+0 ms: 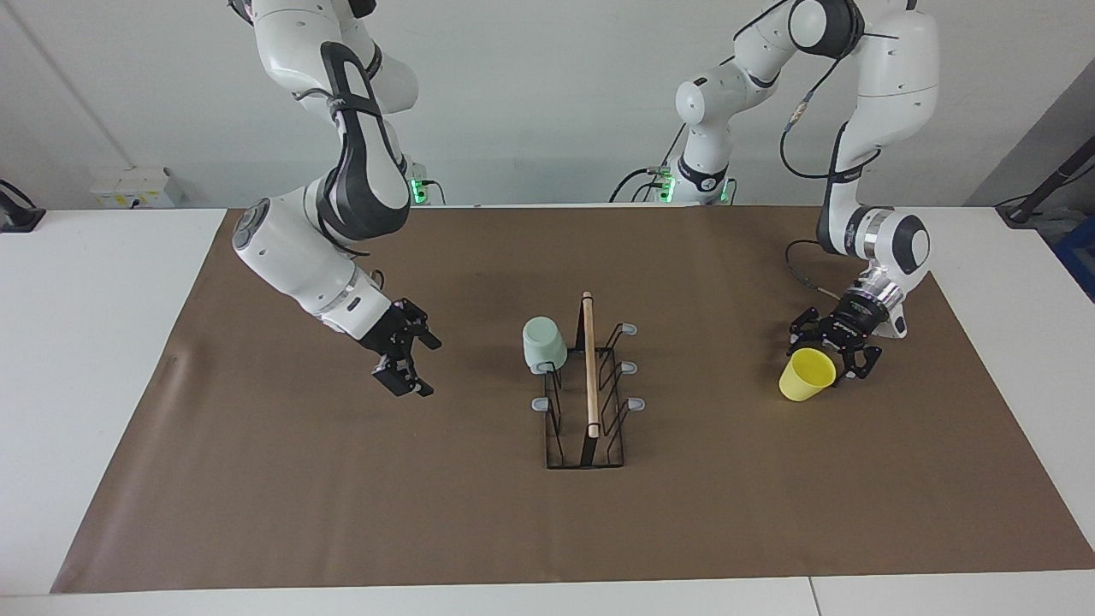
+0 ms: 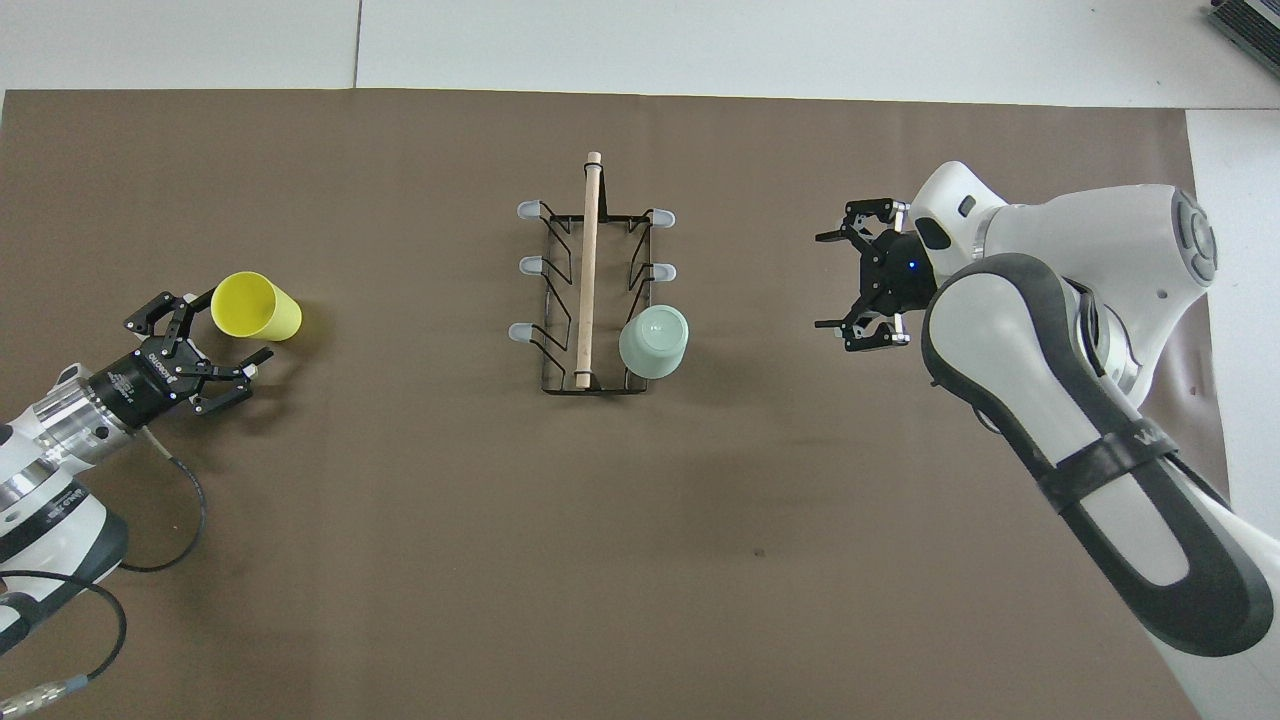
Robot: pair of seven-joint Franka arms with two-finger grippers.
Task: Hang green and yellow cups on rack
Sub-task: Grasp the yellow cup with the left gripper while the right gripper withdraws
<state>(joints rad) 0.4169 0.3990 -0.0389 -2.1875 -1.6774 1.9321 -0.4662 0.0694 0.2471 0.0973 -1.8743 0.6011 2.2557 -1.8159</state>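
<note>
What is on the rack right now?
The green cup hangs upside down on the rack, on the prong nearest the robots on the right arm's side. That prong's tip is covered; five grey-tipped prongs are bare.
</note>
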